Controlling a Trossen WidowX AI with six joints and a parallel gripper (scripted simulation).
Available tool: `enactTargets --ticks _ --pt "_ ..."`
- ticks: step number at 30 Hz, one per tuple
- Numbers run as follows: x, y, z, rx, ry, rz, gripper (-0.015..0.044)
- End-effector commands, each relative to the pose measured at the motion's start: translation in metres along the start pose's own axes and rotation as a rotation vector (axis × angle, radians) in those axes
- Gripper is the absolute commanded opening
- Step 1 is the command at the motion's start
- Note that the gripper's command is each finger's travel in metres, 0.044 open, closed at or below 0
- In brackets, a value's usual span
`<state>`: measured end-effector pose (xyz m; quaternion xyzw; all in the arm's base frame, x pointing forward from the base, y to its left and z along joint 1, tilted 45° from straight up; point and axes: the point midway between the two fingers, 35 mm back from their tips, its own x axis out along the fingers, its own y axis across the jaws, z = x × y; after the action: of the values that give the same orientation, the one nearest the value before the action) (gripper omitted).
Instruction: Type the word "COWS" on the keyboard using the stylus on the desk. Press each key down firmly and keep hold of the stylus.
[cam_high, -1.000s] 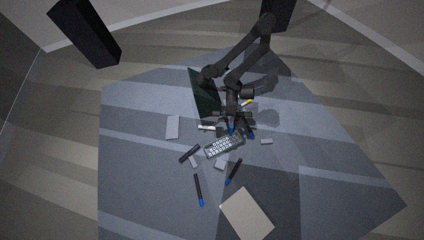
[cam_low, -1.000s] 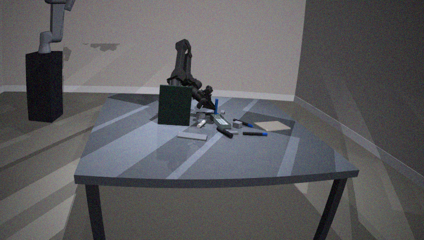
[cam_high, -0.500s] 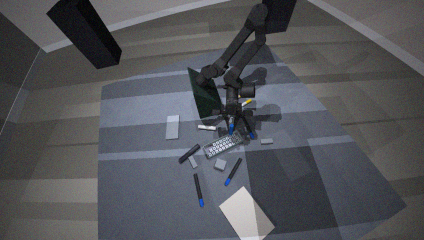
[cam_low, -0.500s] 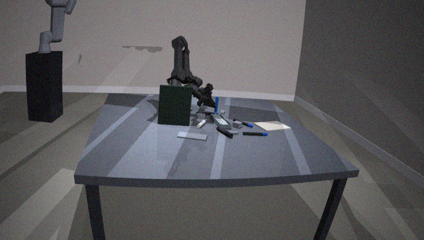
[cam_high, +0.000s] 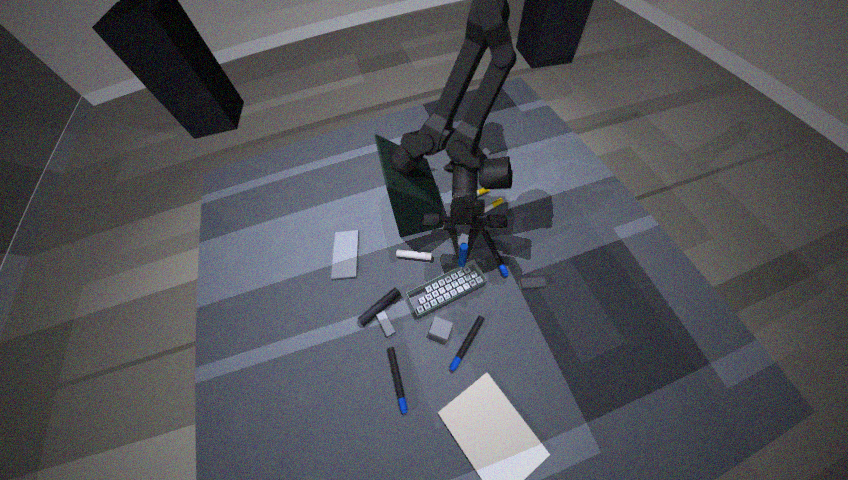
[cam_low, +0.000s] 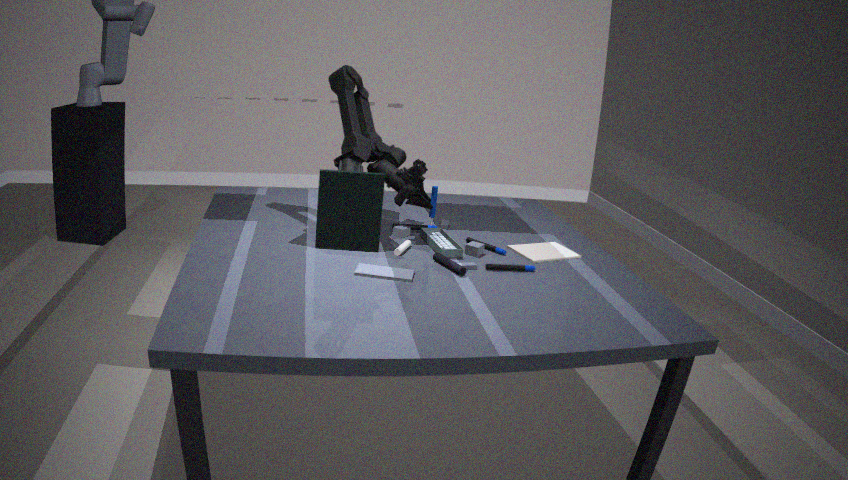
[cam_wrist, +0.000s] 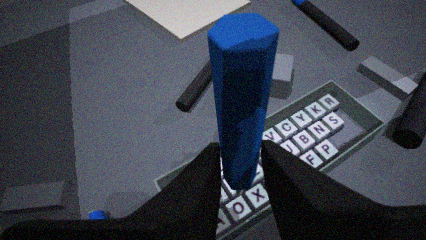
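Note:
My gripper (cam_high: 464, 259) (cam_low: 432, 205) (cam_wrist: 240, 150) is shut on the blue stylus (cam_high: 462, 252) (cam_low: 434, 197) (cam_wrist: 243, 85), which stands about upright over the keyboard (cam_high: 446, 290) (cam_low: 443, 240) (cam_wrist: 357, 102). In the wrist view the stylus's lower end shows just beyond the O key (cam_wrist: 238, 208), between the fingers. I cannot tell whether it touches a key. The C key (cam_wrist: 286, 127) and the S key (cam_wrist: 333, 120) are in plain view, to the right of the stylus. The W key is not readable; the fingers and stylus hide part of the keys.
A dark green upright panel (cam_high: 409, 190) (cam_low: 349, 211) stands beside the arm. A grey block (cam_high: 440, 328) (cam_wrist: 283, 75), a thick black cylinder (cam_high: 379, 306) (cam_low: 449, 263) and several blue-ended black pens lie around the keyboard. A white cylinder (cam_high: 414, 255) and a cream sheet (cam_high: 493, 416) (cam_low: 544, 251) lie farther off.

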<state>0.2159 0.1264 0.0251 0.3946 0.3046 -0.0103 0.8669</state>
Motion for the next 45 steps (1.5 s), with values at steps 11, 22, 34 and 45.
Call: enactTargets --ticks 11,22,34,45 --pt "0.005 0.008 0.003 -0.001 0.001 -0.001 0.0" --pt "0.02 0.031 0.015 -0.003 0.001 0.004 0.0" --pt "0.028 0.029 -0.002 -0.003 0.001 0.004 0.0026" --pt "0.032 0.031 -0.005 -0.002 0.001 0.003 0.0081"
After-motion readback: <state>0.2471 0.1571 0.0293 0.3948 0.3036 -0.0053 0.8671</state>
